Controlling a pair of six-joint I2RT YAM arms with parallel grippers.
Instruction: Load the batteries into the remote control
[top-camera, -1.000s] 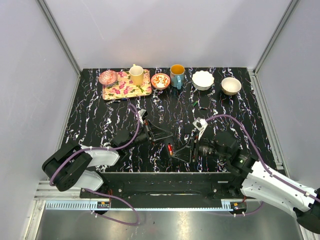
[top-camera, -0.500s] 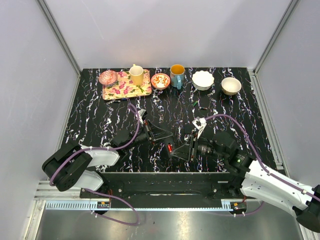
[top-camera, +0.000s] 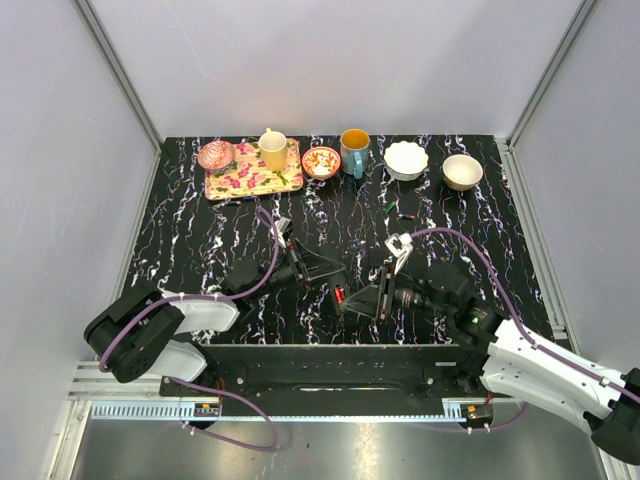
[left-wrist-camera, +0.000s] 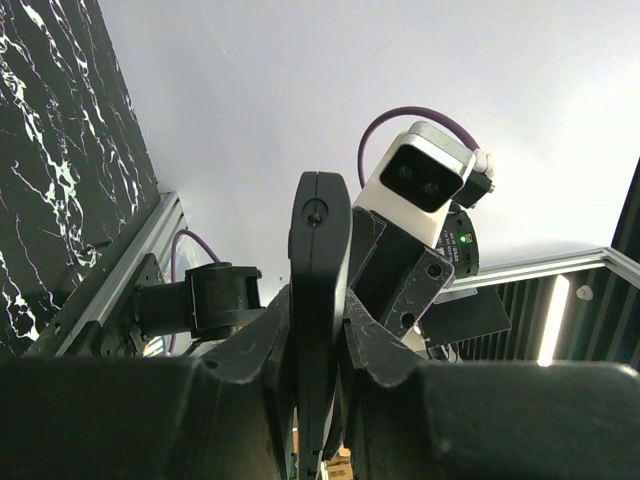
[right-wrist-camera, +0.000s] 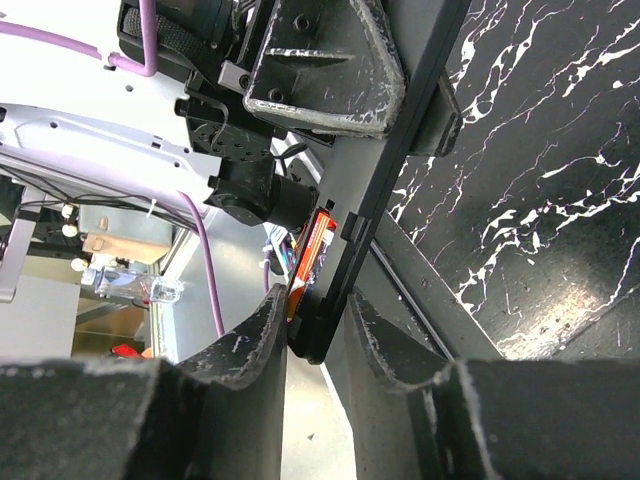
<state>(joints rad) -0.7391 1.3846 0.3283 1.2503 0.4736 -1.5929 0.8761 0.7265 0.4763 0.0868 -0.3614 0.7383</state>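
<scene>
Remote control, one slim black bar, hangs above the table near its 6 o'clock edge, between the two arms. In the left wrist view it stands edge-on, its long axis pointing to 12 o'clock. In the right wrist view it runs from 1 o'clock down to 7 o'clock, with a red-and-orange battery in the open compartment near its lower end. In the top view its axis is hard to tell against the dark table.

The left end effector is clamped tight on the remote control, one finger on each flat face. The right end effector has its fingers standing close on either side of the bar's other end; whether they press it, I cannot tell.

A small label on the right arm's wrist is too small to read.

Along the table's 12 o'clock edge stand one flowered tray, two cups and four bowls: a yellow cup and a pink bowl on the tray, then a red-patterned bowl, a blue mug, a white bowl and a beige bowl.
</scene>
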